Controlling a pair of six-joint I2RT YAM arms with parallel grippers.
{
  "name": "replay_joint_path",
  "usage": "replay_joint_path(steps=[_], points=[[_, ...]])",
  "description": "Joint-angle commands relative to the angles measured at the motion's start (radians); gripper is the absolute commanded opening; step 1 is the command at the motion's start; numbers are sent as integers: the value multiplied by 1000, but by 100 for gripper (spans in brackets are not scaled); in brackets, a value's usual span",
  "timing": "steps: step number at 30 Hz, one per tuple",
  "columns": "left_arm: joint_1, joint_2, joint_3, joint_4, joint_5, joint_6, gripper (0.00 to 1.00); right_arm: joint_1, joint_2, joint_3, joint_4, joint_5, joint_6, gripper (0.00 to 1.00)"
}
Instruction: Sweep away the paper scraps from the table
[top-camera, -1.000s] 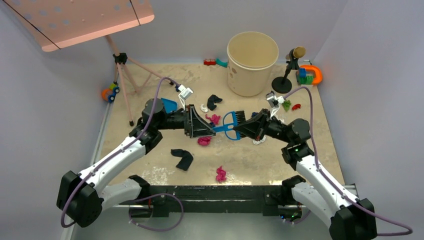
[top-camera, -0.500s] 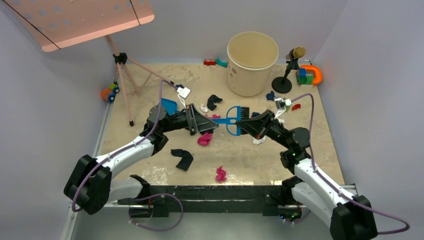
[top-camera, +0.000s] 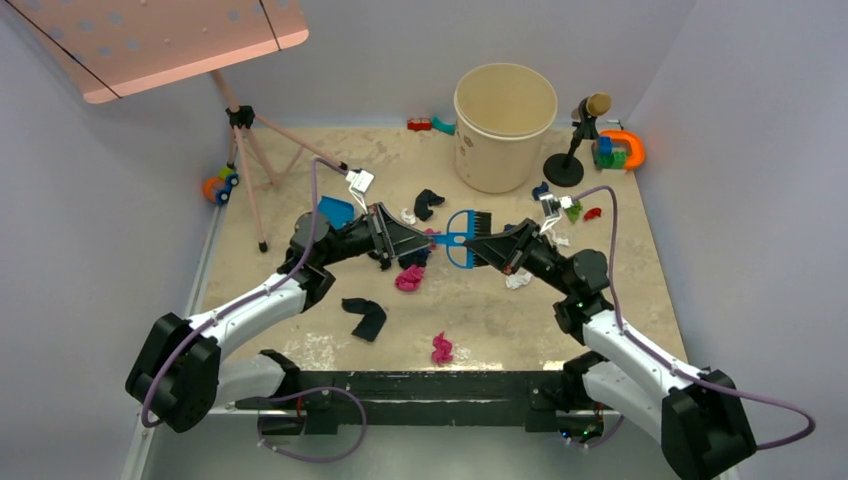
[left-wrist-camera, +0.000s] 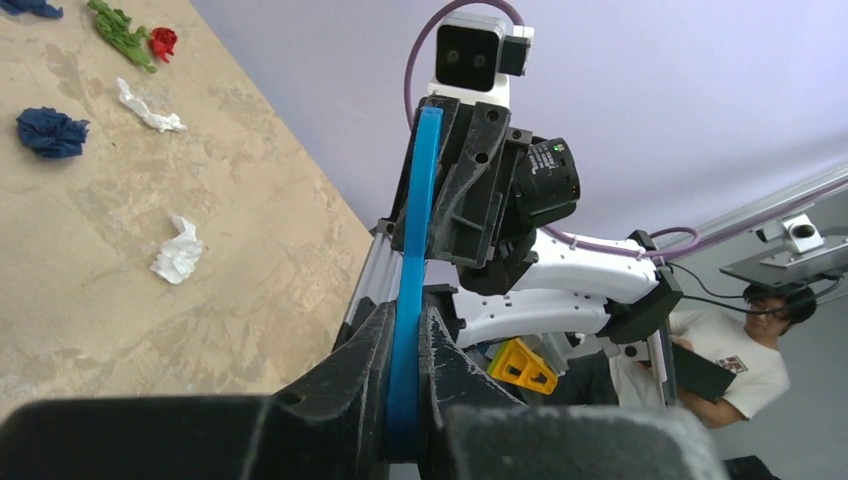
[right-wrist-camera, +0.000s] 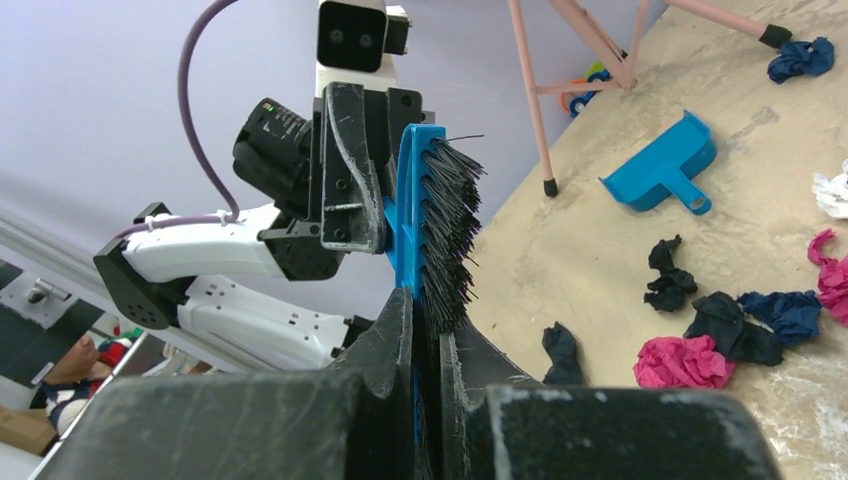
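Observation:
A blue brush (top-camera: 462, 238) with black bristles hangs above the table (top-camera: 500, 325), held at both ends. My left gripper (top-camera: 425, 240) is shut on its thin handle (left-wrist-camera: 410, 240). My right gripper (top-camera: 479, 246) is shut on the bristle end (right-wrist-camera: 440, 230). Paper scraps lie scattered below: pink wads (top-camera: 409, 278) (top-camera: 441, 348), a dark one (top-camera: 366, 317), black (top-camera: 428, 203), white (top-camera: 518, 281), green (top-camera: 573, 209) and red (top-camera: 593, 213). The left wrist view shows a blue wad (left-wrist-camera: 52, 132) and a white one (left-wrist-camera: 178, 252). The right wrist view shows pink (right-wrist-camera: 680, 362) and black (right-wrist-camera: 668, 275) wads.
A blue dustpan (top-camera: 337, 211) lies behind my left arm. A tall beige bucket (top-camera: 505, 125) stands at the back. A pink tripod (top-camera: 250, 150) stands back left, with a black stand (top-camera: 570, 150) and plastic toys (top-camera: 618, 150) back right.
My left gripper has closed on the brush handle. Both grippers and the brush have shifted slightly toward the back of the table.

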Motion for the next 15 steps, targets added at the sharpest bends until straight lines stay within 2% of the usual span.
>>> replay_joint_path(steps=[1, 2, 4, 5, 6, 7, 8, 11, 13, 15], points=[[-2, -19, 12, 48, -10, 12, 5, 17, 25, 27, 57, 43, -2, 0], [-2, -20, 12, 45, -12, 12, 0, 23, 37, 32, 57, 42, -3, 0], [2, -25, 15, 36, -16, 16, 0, 38, 61, 40, 61, 38, -7, 0], [11, -34, 17, 22, -18, 20, 0, 42, 71, 43, 66, 36, -8, 12], [25, -49, 21, -13, -20, 29, 0, 44, 78, 46, 62, 35, -16, 40], [53, -72, 33, -71, -25, 52, 0, 44, 80, 51, 40, 39, -42, 72], [101, -102, 48, -178, -38, 81, 0, 44, 76, 64, -8, 59, -77, 85], [202, -227, 146, -629, -140, 259, 0, 60, 57, 142, -274, 164, -279, 92], [217, -282, 250, -985, -317, 396, 0, 80, 74, 197, -395, 227, -403, 93], [217, -307, 330, -1229, -477, 481, 0, 95, 120, 253, -456, 256, -499, 93]])
